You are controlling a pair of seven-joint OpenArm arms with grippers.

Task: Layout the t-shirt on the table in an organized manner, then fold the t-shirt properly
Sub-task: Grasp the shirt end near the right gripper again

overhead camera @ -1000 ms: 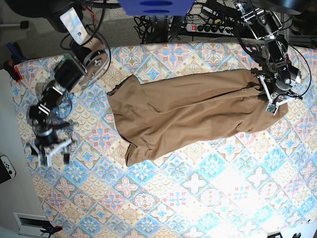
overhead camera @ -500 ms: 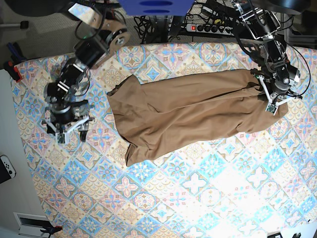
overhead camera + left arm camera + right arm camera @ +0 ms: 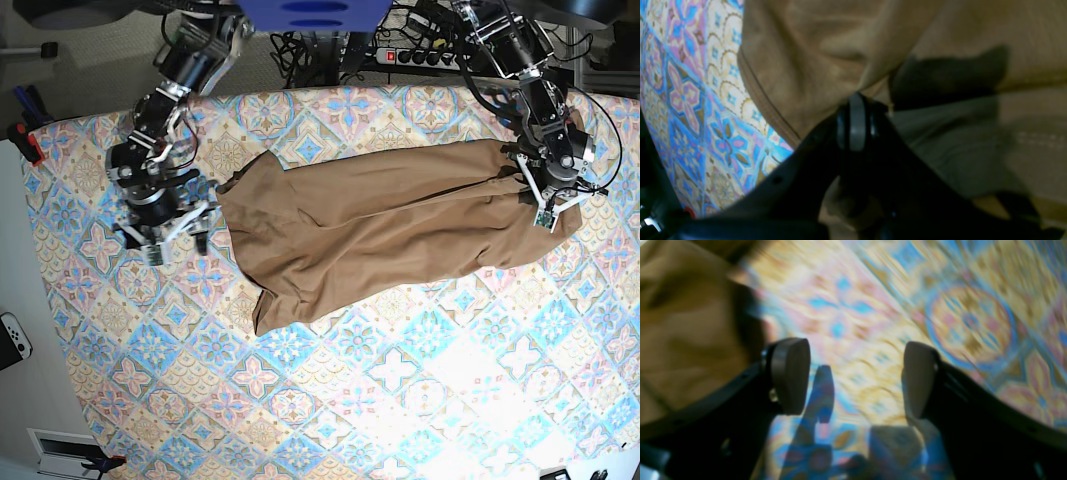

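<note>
Two tools beside t-shirt (image 3: 380, 225) (left (image 3: 535, 195) pinching fabric)

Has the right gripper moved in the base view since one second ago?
Yes. The right gripper moved toward the t-shirt, now beside its near edge, further up the table.

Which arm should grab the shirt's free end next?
Right. Its end effector is open beside the free edge of the shirt; the left end effector is shut on the far end.
</note>
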